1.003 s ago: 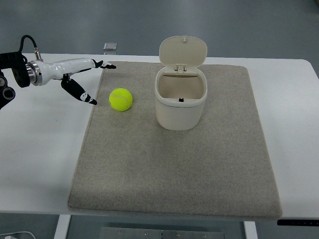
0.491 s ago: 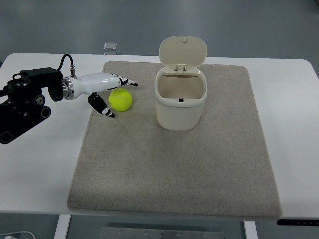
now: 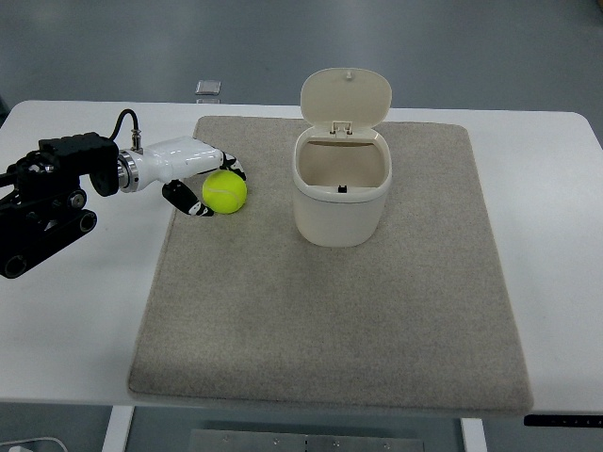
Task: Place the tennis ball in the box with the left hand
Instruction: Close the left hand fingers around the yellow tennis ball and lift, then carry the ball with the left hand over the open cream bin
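A yellow-green tennis ball (image 3: pixel 226 191) lies on the grey mat (image 3: pixel 330 311), left of the box. My left hand (image 3: pixel 215 188) comes in from the left edge, white with black fingertips, and its fingers curl around the ball from behind and below. The ball still rests on the mat. The cream box (image 3: pixel 341 185) stands upright on the mat with its lid (image 3: pixel 346 96) flipped open at the back; its inside shows empty. The right arm is out of view.
The mat lies on a white table (image 3: pixel 80 311). A small grey object (image 3: pixel 209 89) sits at the table's far edge behind the mat. My black forearm and wrist housing (image 3: pixel 47 198) hang over the table's left side.
My left hand moved right from the table's left onto the mat, reached the ball, and its fingers closed from spread to curled around it. The ball barely shifted.
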Available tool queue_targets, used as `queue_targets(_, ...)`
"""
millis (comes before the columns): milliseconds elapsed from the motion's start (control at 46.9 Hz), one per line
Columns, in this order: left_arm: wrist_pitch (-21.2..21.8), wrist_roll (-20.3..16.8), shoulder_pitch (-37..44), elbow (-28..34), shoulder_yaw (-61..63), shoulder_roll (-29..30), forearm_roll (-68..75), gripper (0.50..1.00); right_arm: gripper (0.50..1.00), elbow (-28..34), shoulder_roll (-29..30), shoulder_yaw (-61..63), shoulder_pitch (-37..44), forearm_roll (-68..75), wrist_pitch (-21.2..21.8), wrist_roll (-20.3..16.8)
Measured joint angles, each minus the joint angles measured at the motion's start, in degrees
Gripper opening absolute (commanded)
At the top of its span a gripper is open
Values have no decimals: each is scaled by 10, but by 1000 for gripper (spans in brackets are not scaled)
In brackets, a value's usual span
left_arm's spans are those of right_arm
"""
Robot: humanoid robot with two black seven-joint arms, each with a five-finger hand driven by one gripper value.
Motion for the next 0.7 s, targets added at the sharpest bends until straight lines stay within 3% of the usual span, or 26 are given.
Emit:
queue_targets(85, 0, 0, 0, 0, 0, 0, 0, 596, 938, 0, 0, 0, 0, 0, 0, 0)
queue_targets(149, 0, 0, 0, 0, -1, 0, 0, 504, 938, 0, 0, 0, 0, 0, 0, 0)
queue_targets(363, 0, -2, -14, -28, -4, 12, -2, 500, 938, 0, 0, 0, 0, 0, 0, 0)
queue_targets(512, 4, -24, -29, -104, -10, 84, -4, 500, 938, 0, 0, 0, 0, 0, 0, 0)
queue_targets(704, 72, -67, -59, -221, -3, 167, 0, 500, 938, 0, 0, 0, 0, 0, 0, 0)
